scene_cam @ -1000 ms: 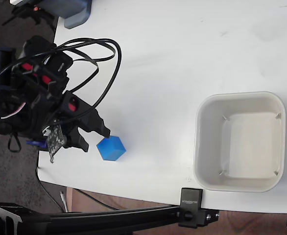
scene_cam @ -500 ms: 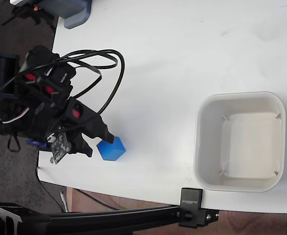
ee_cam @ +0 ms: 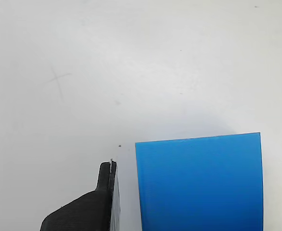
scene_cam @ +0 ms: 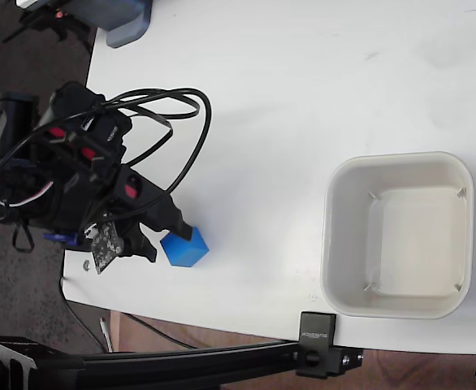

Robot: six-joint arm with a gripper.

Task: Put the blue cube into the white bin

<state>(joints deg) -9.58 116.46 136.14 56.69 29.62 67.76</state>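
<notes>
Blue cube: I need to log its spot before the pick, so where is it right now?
In the fixed view the blue cube sits on the white table near its lower-left edge, at the end effector fingertips, well left of the white bin.

Matt blue cube, finely ribbed; glossy plastic bin; smooth matt white table.

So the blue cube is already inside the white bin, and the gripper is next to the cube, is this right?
Not quite. The fixed view shows the blue cube on the table, left of the white bin, which holds nothing. The gripper is indeed next to the cube.
</notes>
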